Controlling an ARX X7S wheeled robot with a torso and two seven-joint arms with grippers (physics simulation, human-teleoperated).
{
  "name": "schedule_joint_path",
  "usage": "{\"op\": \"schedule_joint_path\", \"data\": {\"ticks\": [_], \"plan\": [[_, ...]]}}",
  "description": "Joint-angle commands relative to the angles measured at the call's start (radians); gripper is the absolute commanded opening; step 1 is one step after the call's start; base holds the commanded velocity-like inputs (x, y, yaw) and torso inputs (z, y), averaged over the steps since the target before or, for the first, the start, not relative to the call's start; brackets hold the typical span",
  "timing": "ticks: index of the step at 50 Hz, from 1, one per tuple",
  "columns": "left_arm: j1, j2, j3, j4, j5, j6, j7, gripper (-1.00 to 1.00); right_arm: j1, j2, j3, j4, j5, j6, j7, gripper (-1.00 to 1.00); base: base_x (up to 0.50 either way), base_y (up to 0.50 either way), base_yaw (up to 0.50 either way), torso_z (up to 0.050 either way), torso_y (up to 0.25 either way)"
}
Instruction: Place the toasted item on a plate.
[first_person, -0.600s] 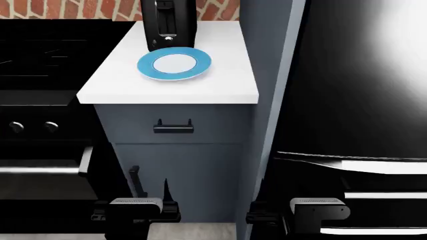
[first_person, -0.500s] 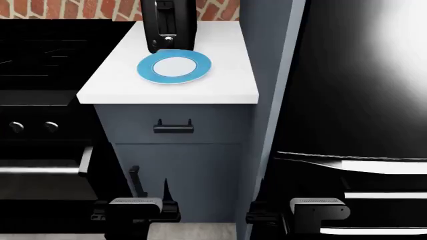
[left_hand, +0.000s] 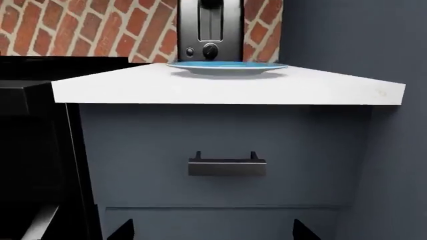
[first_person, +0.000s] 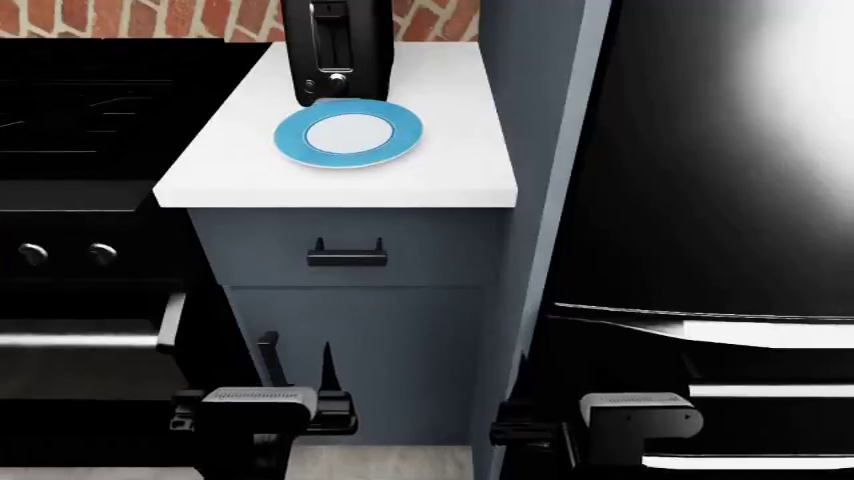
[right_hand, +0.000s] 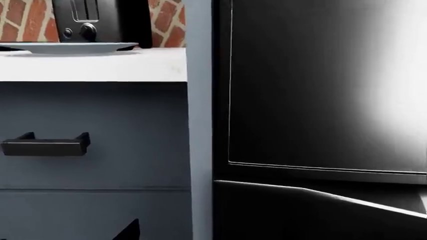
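Note:
The blue-rimmed plate (first_person: 348, 136) lies on the white counter (first_person: 441, 170), touching the front of the black toaster (first_person: 336, 50). It also shows edge-on in the left wrist view as plate (left_hand: 227, 67) and in the right wrist view as plate (right_hand: 67, 47). The toasted item is not in view. My left gripper (first_person: 296, 352) hangs low in front of the grey cabinet, open and empty, its fingertips (left_hand: 123, 231) wide apart. My right gripper (right_hand: 213, 232) is low by the cabinet's corner, open; one fingertip (right_hand: 130, 230) shows and the other is lost against the black fridge.
A drawer handle (first_person: 347, 255) sits under the counter. A black stove (first_person: 80, 200) stands on the left and a tall black fridge (first_person: 721, 200) on the right, behind a grey side panel (first_person: 534, 200). A brick wall (left_hand: 80, 30) backs the counter.
The plate and toaster have shifted slightly toward the counter's front. My left gripper has risen a little and moved left. The right arm has hardly moved.

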Motion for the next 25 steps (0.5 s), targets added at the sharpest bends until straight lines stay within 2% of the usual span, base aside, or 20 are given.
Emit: {"op": "schedule_joint_path", "data": {"ticks": [1, 9, 15, 18, 25], "plan": [[0.019, -0.057, 0.021, 0.279, -0.014, -0.138, -0.013, 1.00, -0.016, 0.031, -0.032, -0.182, 0.022, 0.089, 0.011, 1.00, 0.00, 0.00, 0.00, 0.000, 0.000], [0.018, -0.092, -0.005, 0.477, -0.063, -0.242, -0.012, 1.00, -0.023, 0.046, -0.038, -0.299, 0.042, 0.118, 0.017, 1.00, 0.00, 0.00, 0.00, 0.000, 0.000], [0.025, -0.099, -0.022, 0.562, -0.072, -0.194, -0.019, 1.00, -0.030, 0.048, -0.020, -0.346, 0.061, 0.041, 0.032, 1.00, 0.00, 0.00, 0.00, 0.000, 0.000], [0.035, -0.102, -0.037, 0.570, -0.076, -0.116, -0.015, 1.00, -0.035, 0.049, -0.012, -0.378, 0.076, -0.011, 0.034, 1.00, 0.00, 0.00, 0.00, 0.000, 0.000], [0.041, -0.127, -0.078, 0.647, -0.115, -0.064, -0.007, 1.00, -0.042, 0.064, -0.013, -0.473, 0.088, -0.031, 0.044, 1.00, 0.00, 0.00, 0.00, 0.000, 0.000]]}}
